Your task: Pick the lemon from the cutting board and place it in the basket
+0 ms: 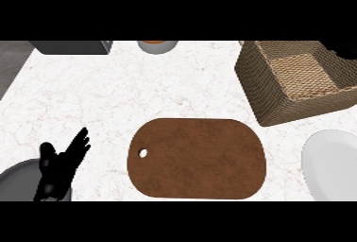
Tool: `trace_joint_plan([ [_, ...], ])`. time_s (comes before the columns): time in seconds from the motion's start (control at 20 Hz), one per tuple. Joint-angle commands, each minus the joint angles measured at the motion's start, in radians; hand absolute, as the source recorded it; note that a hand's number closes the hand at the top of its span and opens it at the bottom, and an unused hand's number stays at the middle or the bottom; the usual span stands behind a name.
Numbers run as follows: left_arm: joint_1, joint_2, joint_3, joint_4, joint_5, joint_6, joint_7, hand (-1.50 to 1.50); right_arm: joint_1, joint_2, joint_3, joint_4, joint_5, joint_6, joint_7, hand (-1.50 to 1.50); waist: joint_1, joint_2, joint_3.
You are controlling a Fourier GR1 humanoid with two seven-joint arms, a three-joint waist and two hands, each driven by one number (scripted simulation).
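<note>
The brown wooden cutting board (199, 158) lies in the lower middle of the counter with nothing on it. No lemon shows anywhere. The woven basket (268, 90) stands at the upper right, and the part of its inside that shows holds nothing. My left hand (59, 168) rests open at the lower left, fingers up, well left of the board. A black shape (345, 48) at the top right edge, over the basket's far right part, looks like part of my right hand. Whether it holds anything is hidden.
A white plate (335, 165) lies at the right edge, next to the board. A dark grey box (70, 46) and a grey cup with an orange top (156, 46) stand along the far edge. Bare marble counter spreads across the upper left.
</note>
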Motion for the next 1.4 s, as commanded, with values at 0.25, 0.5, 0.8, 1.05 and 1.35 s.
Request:
trace_joint_plan([
  [0.25, 0.042, -0.020, -0.015, 0.060, -0.020, -0.012, -0.002, 0.00, -0.052, 0.095, -0.077, 0.294, -0.051, -0.098, -0.159, 1.50, 0.002, 0.007, -0.008],
  [0.5, 0.042, -0.037, -0.011, 0.088, -0.033, -0.007, -0.042, 0.00, -0.056, 0.043, -0.126, 0.461, -0.076, -0.071, -0.318, 1.50, -0.002, 0.007, -0.008],
  [0.8, 0.028, -0.045, -0.025, 0.023, -0.045, 0.012, 0.025, 0.00, 0.014, 0.006, -0.062, 0.565, 0.100, -0.195, -0.375, 1.50, 0.005, 0.013, -0.008],
  [1.05, -0.014, -0.036, 0.000, 0.036, -0.034, 0.014, 0.075, 0.00, -0.033, -0.014, -0.016, 0.669, 0.158, -0.202, -0.465, 1.50, 0.003, 0.009, -0.008],
  [1.35, 0.017, -0.046, -0.010, 0.027, -0.054, 0.015, 0.061, 0.00, -0.085, -0.149, -0.078, 0.797, 0.128, -0.127, -0.639, -1.50, 0.001, 0.006, -0.007],
])
